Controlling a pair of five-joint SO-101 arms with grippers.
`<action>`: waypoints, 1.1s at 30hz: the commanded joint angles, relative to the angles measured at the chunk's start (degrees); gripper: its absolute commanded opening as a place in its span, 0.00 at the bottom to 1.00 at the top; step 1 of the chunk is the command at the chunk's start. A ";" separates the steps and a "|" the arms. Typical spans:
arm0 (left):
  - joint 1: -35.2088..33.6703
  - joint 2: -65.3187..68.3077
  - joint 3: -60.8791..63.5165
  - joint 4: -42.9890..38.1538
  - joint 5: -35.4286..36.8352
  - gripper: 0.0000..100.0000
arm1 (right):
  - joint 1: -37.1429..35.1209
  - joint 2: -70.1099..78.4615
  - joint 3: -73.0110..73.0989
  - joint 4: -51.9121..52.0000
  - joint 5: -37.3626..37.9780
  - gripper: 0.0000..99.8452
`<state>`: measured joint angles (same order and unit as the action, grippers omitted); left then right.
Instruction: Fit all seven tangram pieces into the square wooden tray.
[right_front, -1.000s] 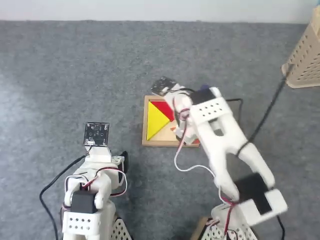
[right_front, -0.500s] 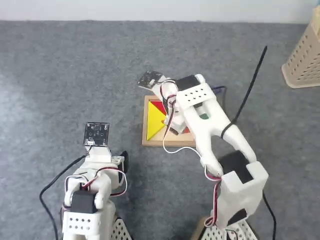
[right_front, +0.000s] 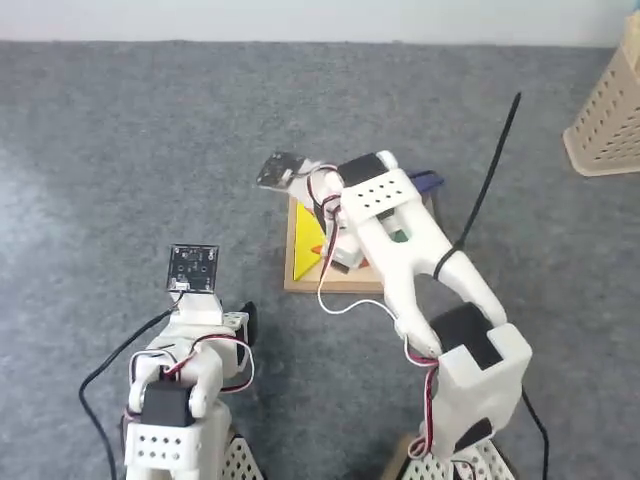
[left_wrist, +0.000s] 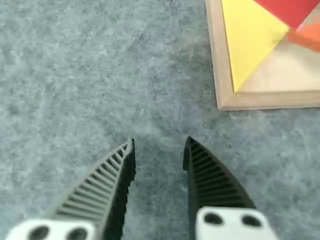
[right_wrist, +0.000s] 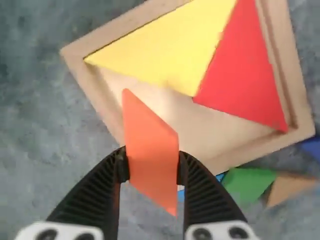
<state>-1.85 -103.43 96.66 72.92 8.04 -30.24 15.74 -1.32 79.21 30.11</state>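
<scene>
In the last second the right arm shifts slightly to the left, so that the right gripper (right_wrist: 151, 162), already over the square wooden tray (right_wrist: 290, 85), now hangs over its middle. Its fingers (right_wrist: 195, 185) are clamped on the two long edges of the orange parallelogram (right_wrist: 147, 125), which is held flat and pokes out ahead of the tips, over the bare wood just below the yellow triangle (right_wrist: 170, 45). The red triangle (right_wrist: 240, 75) sits touching the yellow one, both already seated in the tray. A green piece (right_wrist: 247, 182) and a brown piece (right_wrist: 287, 187) lie outside the tray, just beside its rim on the grey bench (right_front: 150, 150). By my reading the carry is about over and the placing step is in hand: the parallelogram looks lined up with open floor, but it is not yet down, and most of the pieces are unplaced. In the high view the right arm is stretched forward and bent down over the tray. The left gripper (left_wrist: 160, 145) rests low over the bench near the tray's corner, its fingers a narrow gap apart with nothing between them.
</scene>
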 joint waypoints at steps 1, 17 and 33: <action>-0.26 -1.14 -0.13 -0.35 0.35 0.15 | 3.74 -0.22 -2.99 -1.54 -22.24 0.01; -0.26 -1.14 -0.13 -0.35 0.35 0.15 | 7.52 6.20 -6.95 -5.85 -64.70 0.01; -0.26 -1.14 -0.13 -0.35 0.35 0.15 | 8.13 7.96 -7.12 -2.07 -68.48 0.01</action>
<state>-1.93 -103.43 96.66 72.92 8.04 -22.86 24.09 -6.95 76.31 -38.11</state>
